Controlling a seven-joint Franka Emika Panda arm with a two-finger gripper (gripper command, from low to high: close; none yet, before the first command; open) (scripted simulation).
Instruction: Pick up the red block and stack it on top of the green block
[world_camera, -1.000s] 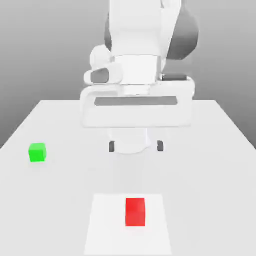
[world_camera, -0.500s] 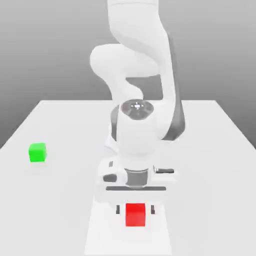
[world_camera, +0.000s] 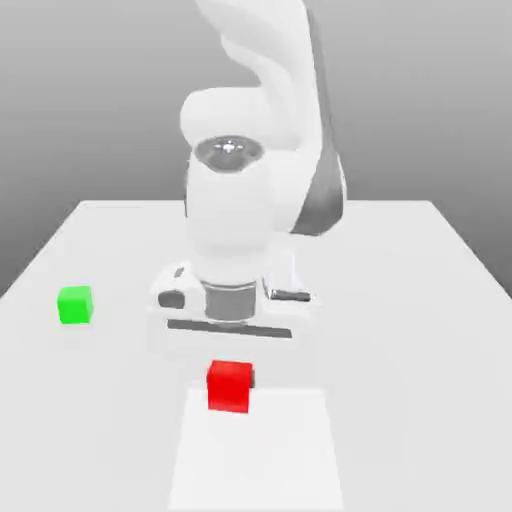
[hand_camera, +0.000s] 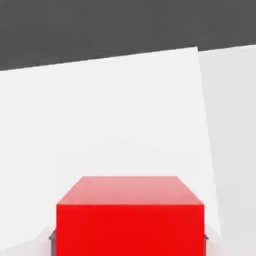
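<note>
Claw (world_camera: 231, 385) clamping red block (world_camera: 229, 386), I'm carrying it off counter (world_camera: 420, 300); stacking on green block (world_camera: 75, 304) still pending.

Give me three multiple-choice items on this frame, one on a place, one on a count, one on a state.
1. Where does the small matte green cube sit?
A. Towards the exterior view's left of the white table
B. On top of the red cube
C. Between the fingers

2. How many cubes are in the scene?
A. One
B. Two
C. Three

3. What is the state of the small matte red cube?
A. Lying loose beside the green cube
B. Clamped in the gripper
C. Stacked on the green cube

Answers: 1 A, it rests alone there. 2 B, one red, one green. 3 B, the hand view shows fingers against its sides.
</note>
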